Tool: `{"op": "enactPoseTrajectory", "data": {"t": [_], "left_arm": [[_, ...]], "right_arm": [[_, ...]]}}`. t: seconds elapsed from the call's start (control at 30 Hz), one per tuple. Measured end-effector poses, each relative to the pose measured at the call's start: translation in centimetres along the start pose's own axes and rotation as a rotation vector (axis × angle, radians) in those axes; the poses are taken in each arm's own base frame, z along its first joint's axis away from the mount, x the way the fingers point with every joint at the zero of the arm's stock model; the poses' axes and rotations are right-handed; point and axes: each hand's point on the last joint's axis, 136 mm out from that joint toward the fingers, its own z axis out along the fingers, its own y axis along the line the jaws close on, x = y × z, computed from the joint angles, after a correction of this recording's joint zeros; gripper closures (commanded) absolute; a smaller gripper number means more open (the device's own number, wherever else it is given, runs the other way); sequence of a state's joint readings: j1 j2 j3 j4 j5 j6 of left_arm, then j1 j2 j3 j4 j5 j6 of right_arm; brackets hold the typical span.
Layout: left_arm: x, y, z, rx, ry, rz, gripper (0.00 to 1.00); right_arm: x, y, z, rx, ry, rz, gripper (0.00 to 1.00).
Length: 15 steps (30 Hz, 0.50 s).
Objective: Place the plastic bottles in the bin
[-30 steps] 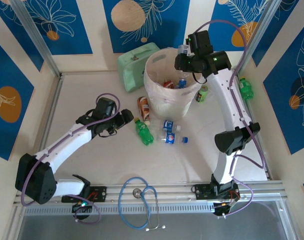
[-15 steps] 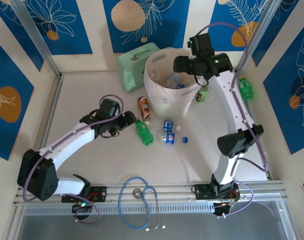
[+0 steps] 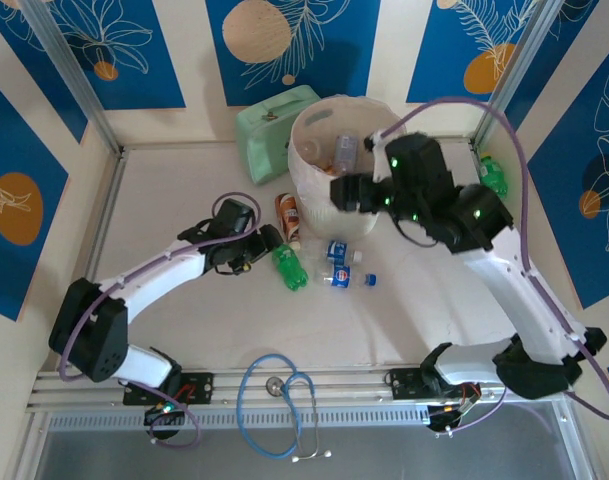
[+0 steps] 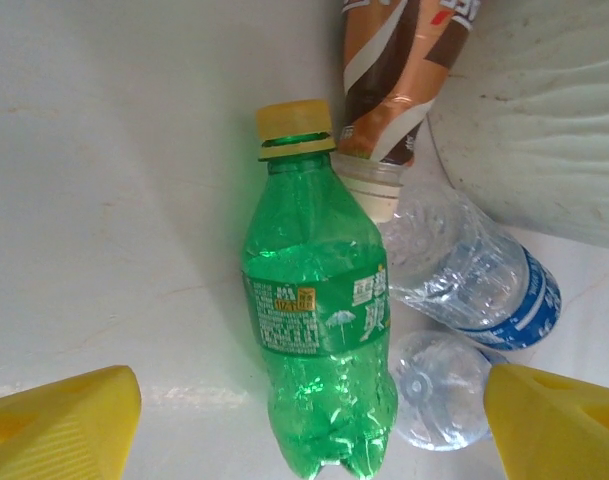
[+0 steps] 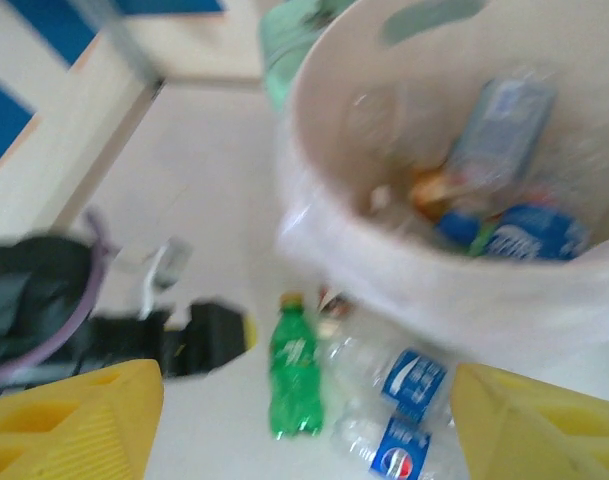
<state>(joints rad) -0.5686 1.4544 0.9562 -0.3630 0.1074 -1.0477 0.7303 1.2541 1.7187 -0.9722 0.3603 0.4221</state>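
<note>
Right claw (image 3: 342, 192) pulled back from bin (image 3: 314, 180), wide, empty, left claw (image 3: 269, 240) wide, facing green yellow-capped bottle (image 4: 319, 330)

Mint-green case (image 3: 262, 135); blue stethoscope (image 3: 274, 383)

Green bottle (image 4: 319, 340) with yellow cap (image 4: 295, 122), brown-and-white striped bottle (image 4: 404, 70), blue-labelled clear bottles (image 4: 484, 280), pale bin (image 3: 312, 188), mint-green case (image 3: 262, 135).

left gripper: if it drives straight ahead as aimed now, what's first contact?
Most likely the green soda bottle, centred between the open fingers of the left gripper, yellow cap pointing away. The brown-labelled bottle and clear blue-labelled bottle lie further off to the right. Remaining gap unclear.
</note>
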Motion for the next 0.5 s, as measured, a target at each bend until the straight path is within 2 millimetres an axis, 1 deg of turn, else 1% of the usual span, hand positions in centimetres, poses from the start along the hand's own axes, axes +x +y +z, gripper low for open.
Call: {"op": "enactPoseTrajectory", "data": {"t": [0.07, 0.13, 0.17, 0.27, 0.37, 0.5], "left_arm": [[0.0, -0.1, 0.9, -0.013, 0.007, -0.010, 0.14], [-0.1, -0.2, 1.7, -0.030, 0.011, -0.017, 0.15], [-0.2, -0.3, 2.1, -0.037, 0.012, -0.020, 0.14], [-0.5, -0.7, 3.0, -0.057, 0.009, -0.016, 0.15], [-0.6, -1.2, 3.7, -0.066, 0.008, -0.006, 0.15], [-0.5, -1.3, 4.6, -0.098, 0.013, 0.004, 0.18]], "right_arm": [[2.9, 1.5, 0.1, -0.042, 0.043, -0.024, 0.25], [5.6, 2.1, 0.4, -0.057, 0.092, -0.040, 0.25], [7.0, 2.3, 0.6, -0.057, 0.118, -0.042, 0.26], [9.6, 1.9, 0.9, -0.040, 0.161, -0.027, 0.26], [11.2, 1.4, 0.8, -0.029, 0.180, -0.004, 0.26], [12.0, 1.2, 0.9, -0.025, 0.185, 0.025, 0.26]]}}
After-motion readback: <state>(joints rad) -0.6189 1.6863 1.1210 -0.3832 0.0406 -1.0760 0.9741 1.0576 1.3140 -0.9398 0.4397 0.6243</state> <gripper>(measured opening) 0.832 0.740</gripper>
